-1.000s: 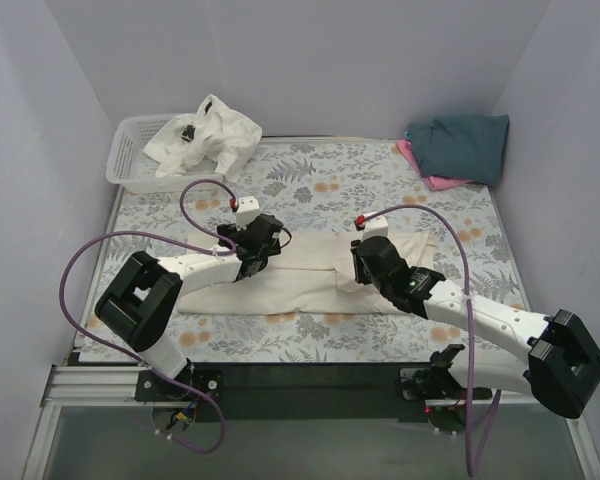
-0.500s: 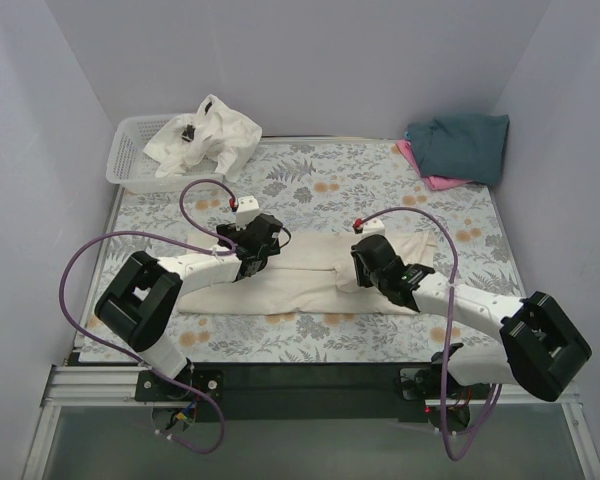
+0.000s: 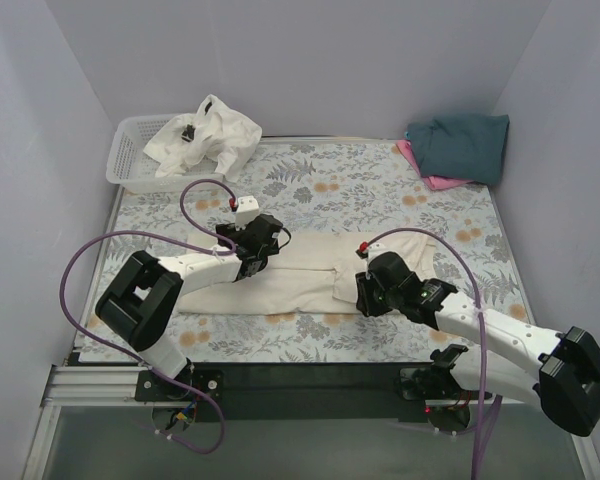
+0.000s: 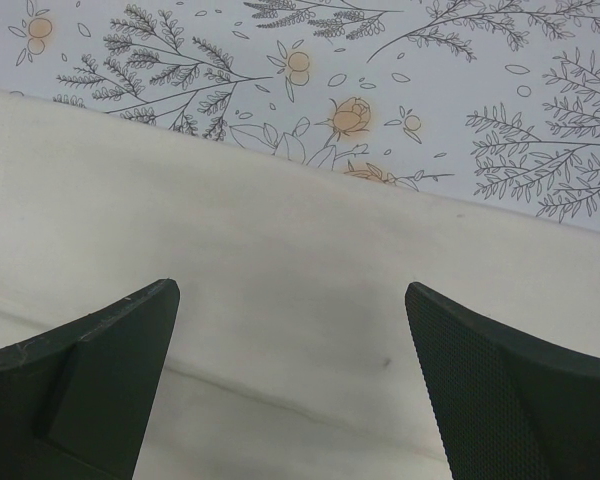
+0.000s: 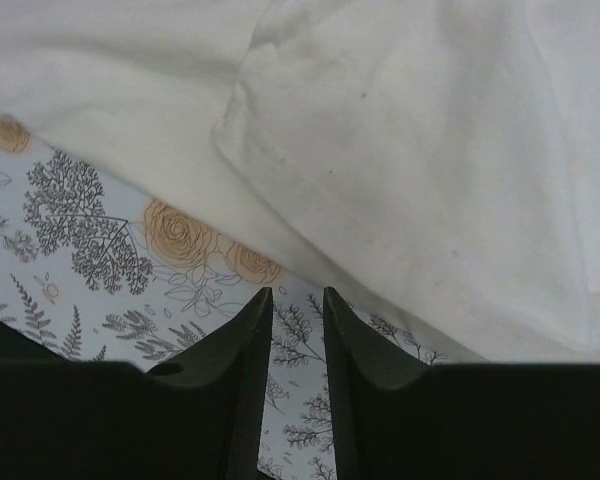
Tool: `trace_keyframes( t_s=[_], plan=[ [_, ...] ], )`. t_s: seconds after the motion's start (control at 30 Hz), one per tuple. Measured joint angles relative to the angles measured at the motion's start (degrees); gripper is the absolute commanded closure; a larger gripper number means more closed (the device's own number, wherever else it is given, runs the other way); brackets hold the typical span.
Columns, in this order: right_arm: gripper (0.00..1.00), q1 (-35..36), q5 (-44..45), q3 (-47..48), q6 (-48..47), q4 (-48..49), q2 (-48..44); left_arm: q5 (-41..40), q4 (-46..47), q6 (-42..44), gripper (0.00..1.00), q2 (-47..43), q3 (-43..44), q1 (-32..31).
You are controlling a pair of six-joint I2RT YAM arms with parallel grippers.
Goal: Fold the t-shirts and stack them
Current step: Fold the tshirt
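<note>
A cream t-shirt (image 3: 300, 280) lies folded into a long band across the middle of the floral cloth. My left gripper (image 3: 250, 262) is open just above its left part; in the left wrist view (image 4: 290, 290) the fingers straddle bare cream fabric (image 4: 280, 230). My right gripper (image 3: 365, 303) hovers at the shirt's near edge with its jaws a narrow gap apart and nothing between them (image 5: 296, 292). A hemmed sleeve of the shirt (image 5: 400, 130) lies just beyond the tips. A folded dark teal tee (image 3: 460, 145) rests on a pink one (image 3: 435, 182) at the back right.
A white lattice basket (image 3: 128, 165) stands at the back left with a heap of cream tees (image 3: 210, 135) spilling over its rim. The floral tablecloth (image 3: 330, 185) covers the table. Purple cables loop above both arms.
My right gripper has drawn back from on top of the shirt to its near edge, lower in the top view. The left arm has not moved.
</note>
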Motion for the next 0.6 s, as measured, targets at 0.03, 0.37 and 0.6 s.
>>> trace_keyframes(
  t_s=[0.03,0.37,0.6],
  plan=[
    [0.76,0.3,-1.2,0.0,0.0,-0.6,0.0,0.0,0.0,0.0,0.11,0.1,0.0,0.0],
    [0.75,0.7,1.6,1.9,0.2,-3.5,-4.4,-1.1,0.0,0.4,0.11,0.3,0.0,0.0],
    [0.75,-1.8,9.1,2.3,1.7,-3.3,-1.9,-1.4,0.0,0.1,0.11,2.0,0.0,0.0]
  ],
)
